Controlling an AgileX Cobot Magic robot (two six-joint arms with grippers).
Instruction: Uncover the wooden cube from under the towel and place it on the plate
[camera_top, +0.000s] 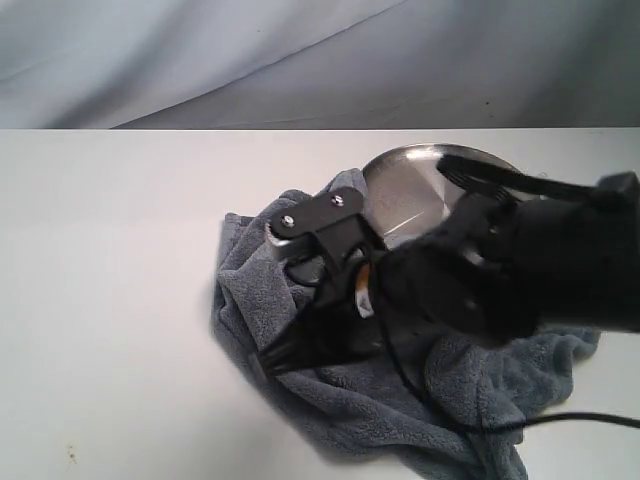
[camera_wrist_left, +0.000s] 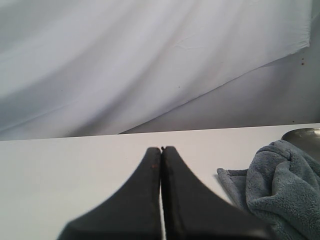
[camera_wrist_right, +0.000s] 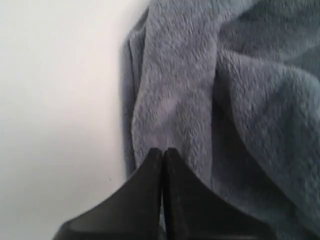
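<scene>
Cable: a thin black cable (camera_top: 590, 420) crosses the near right corner of the white tabletop (camera_top: 120, 300), passing over the front edge of the cloth.
Towel: the big fluffy blue-grey fleece towel (camera_top: 345, 410) is lying rumpled, right of centre, with thick folds all over it.
Wooden cube: can't see it in any view, so no telling where it sits.
Right gripper: the black two-finger right gripper (camera_wrist_right: 162, 150) is low over the towel's left edge, close to where the fleece meets bare table. The jaws are pressed tight together. No fleece is caught between them.
Right arm: the bulky black right arm (camera_top: 540, 270) comes in from the right and stretches across the towel, covering a good part of it.
Plate: the round brushed-metal silver plate (camera_top: 400, 185) is behind the towel. The cloth's far edge comes right up to its rim and the arm hides its right side.
Left gripper: the black left gripper (camera_wrist_left: 161, 148) is above bare table off to the side of the towel, jaws pressed together, nothing between them.
Backdrop: a wrinkled pale cloth backdrop (camera_top: 300, 60) hangs behind the table.
</scene>
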